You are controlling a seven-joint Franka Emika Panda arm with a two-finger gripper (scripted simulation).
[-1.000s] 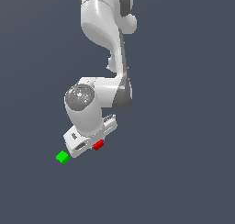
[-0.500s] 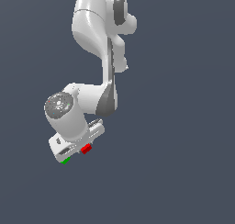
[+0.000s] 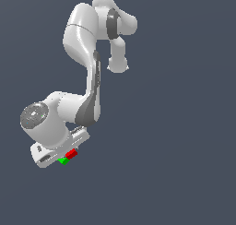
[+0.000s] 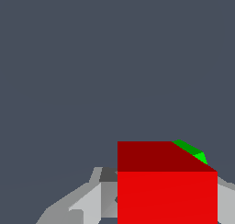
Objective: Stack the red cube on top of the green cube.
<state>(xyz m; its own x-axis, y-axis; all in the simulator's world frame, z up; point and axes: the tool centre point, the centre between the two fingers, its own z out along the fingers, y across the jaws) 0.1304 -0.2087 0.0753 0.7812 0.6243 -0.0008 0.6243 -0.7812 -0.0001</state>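
1. The setting is a flat, even slate-grey ground that fills both views; no edge, wall, seam or shadow line breaks it, so floor and background cannot be told apart.
2. The white arm comes down from the upper middle of the exterior view, bends at a dark-banded elbow and ends in a round wrist with a grey cap low on the exterior view's left.
3. The gripper hangs under that wrist as a pale flat block, its underside facing the ground.
4. The red cube sits right at the underside of the gripper in the exterior view. In the wrist view it fills the near foreground, with a bright front face and a darker top face.
5. Pale grey fingers show on either side of the red cube in the wrist view and appear pressed against its sides, so the gripper looks clenched on the red cube.
6. The green cube peeks out just beneath and beside the red cube in the exterior view, toward that view's left. In the wrist view only a small green corner shows past the red cube's far edge.
7. Whether the two cubes touch cannot be told.
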